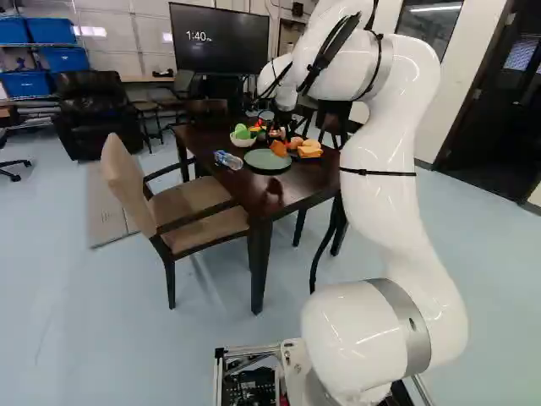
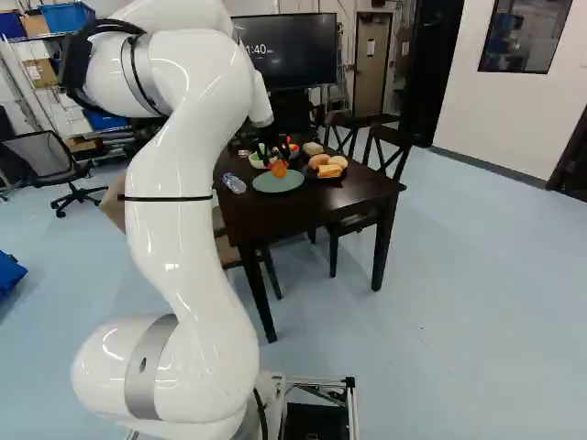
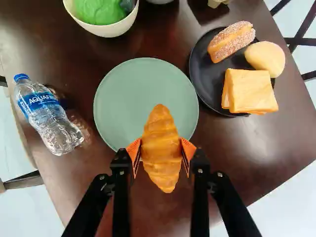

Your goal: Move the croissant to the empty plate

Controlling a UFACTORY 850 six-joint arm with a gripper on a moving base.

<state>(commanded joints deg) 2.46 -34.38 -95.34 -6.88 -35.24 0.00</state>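
As jaws pinch the ridged croissant [image 3: 161, 153], the round plate [image 3: 123, 103] lies flat.

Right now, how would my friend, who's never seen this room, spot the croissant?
Find the dark table, then the round green plate on it. By that plate, the black claw holds the croissant between its orange pads. It's golden, ridged and pointed at both ends, and it's in the claw, while the smooth bun sits on the black plate.

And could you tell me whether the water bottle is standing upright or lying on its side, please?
Lying on its side: both base views show the water bottle stretched along the dark table.
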